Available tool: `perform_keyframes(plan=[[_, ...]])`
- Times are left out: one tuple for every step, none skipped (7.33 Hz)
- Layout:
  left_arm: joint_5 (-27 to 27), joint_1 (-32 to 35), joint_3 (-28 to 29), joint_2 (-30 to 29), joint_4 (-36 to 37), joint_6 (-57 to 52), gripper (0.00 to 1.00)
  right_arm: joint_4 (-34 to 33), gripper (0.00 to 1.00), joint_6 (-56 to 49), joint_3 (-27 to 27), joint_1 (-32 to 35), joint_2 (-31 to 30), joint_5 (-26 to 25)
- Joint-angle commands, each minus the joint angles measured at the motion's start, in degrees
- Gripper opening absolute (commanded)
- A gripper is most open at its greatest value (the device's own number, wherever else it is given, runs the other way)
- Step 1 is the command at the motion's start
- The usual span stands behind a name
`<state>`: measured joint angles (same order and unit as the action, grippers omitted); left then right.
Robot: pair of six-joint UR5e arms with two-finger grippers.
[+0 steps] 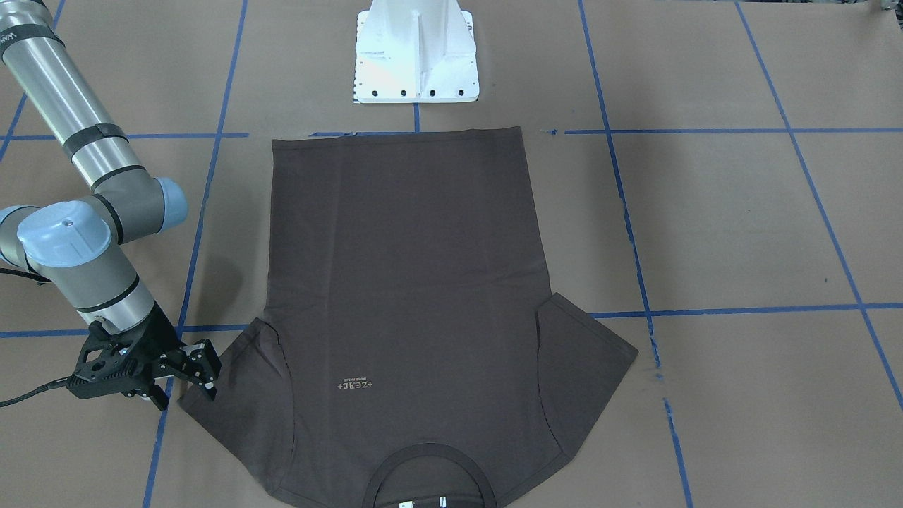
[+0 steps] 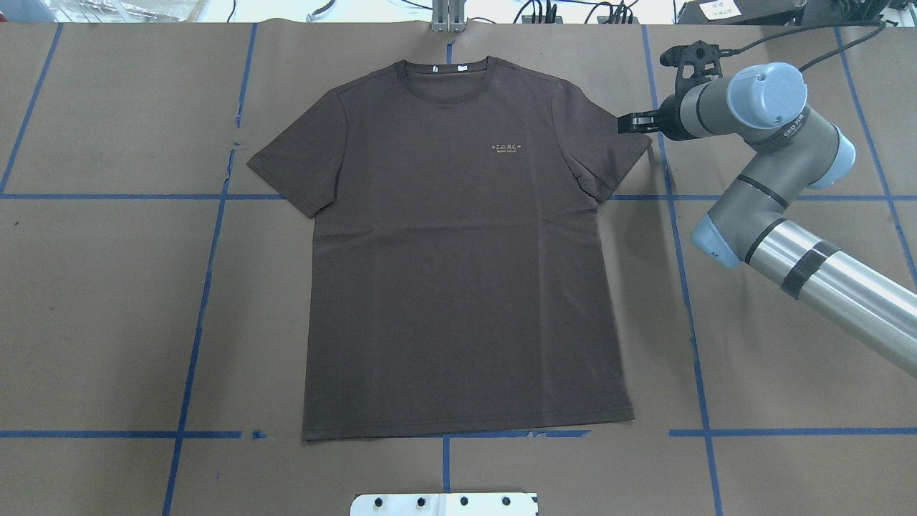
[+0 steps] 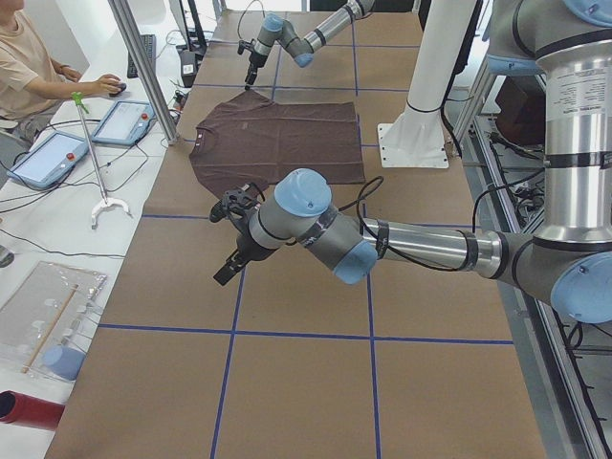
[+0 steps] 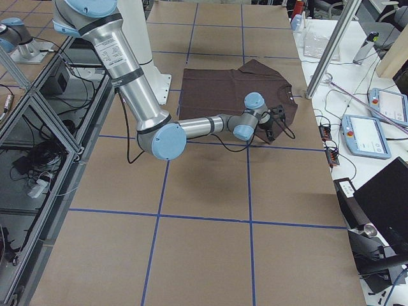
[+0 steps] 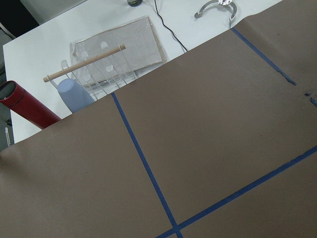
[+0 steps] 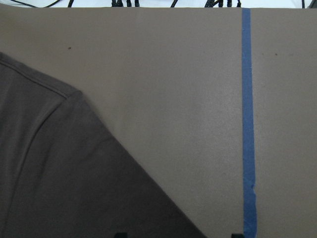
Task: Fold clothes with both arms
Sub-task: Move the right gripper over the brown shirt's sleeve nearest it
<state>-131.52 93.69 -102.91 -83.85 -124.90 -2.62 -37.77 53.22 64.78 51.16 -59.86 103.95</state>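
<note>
Spread wide and holding nothing, the right end effector hovers just beside a sleeve tip of the T-shirt, probably lined up to pinch it for a first fold, the garment lying flat mid-table, collar toward the far edge, while whether the left end effector is open cannot be told.

the table is covered in brown paper crossed by blue tape lines; a white bolted pedestal base stands near one long edge of the table; just off the table's opposite edge lie a red cylinder, a blue cup, a wooden dowel across a clear rack and two control pads; a person sits there beside the table
</note>
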Motion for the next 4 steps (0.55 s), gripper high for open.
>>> perform_keyframes(plan=[[0.04,0.00,0.07,0.00,0.01,-0.02,1.00,0.07,0.76,0.39,-0.27,-0.18,0.00,-0.68],[0.04,0.00,0.07,0.00,0.01,-0.02,1.00,0.07,0.76,0.66,-0.27,-0.18,0.00,-0.68],[-0.05,0.00,0.07,0.00,0.01,-0.02,1.00,0.07,0.75,1.01,-0.53,-0.18,0.00,-0.77],[-0.05,0.00,0.07,0.09,0.01,-0.02,1.00,0.07,0.75,1.10,-1.14,-0.18,0.00,-1.03]])
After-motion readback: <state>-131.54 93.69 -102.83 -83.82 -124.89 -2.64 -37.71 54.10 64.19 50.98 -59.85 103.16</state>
